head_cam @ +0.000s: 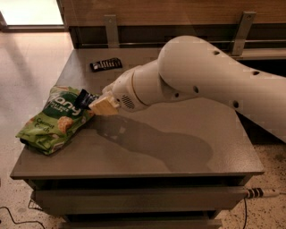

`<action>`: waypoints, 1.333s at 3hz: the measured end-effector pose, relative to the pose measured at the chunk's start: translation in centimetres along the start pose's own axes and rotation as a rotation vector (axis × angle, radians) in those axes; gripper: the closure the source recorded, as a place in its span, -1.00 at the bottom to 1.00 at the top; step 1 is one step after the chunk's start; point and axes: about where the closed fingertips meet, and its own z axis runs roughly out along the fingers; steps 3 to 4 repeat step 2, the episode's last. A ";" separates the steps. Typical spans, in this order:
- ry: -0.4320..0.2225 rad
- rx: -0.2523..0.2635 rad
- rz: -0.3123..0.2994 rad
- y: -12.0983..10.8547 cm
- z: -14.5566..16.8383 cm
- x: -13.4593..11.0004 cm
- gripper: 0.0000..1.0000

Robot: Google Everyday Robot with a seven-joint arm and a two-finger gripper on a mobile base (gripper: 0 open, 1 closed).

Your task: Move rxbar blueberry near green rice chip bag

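One bar (85,97) being released from gripper (101,105) jaws, at 2 o'clock edge of bag (52,121). Placing step, likely; releasing onto bag now.

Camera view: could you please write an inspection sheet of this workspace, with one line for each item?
Surface: grey rectangular table top, carrying the arm's shadow.
Job's things: large crinkled bright-green chip bag lies at the left edge; small dark navy-blue snack bar sits over its upper right corner, being let go.
Clutter: flat black-wrapped bar at the far edge.
Grippers: pincer of the white arm, opening to let go of the snack bar, beside the bag.
Cables: striped-plug cable at lower right; thin dark cable on the floor, lower left.
Surroundings: wooden wall with metal brackets; pale floor.
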 end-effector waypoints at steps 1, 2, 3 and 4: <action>-0.001 0.001 -0.007 0.2 -0.1 -0.3 -0.97; -0.001 0.001 -0.008 0.3 -0.1 -0.3 -1.00; -0.001 0.001 -0.008 0.3 -0.1 -0.3 -1.00; -0.001 0.001 -0.008 0.3 -0.1 -0.3 -1.00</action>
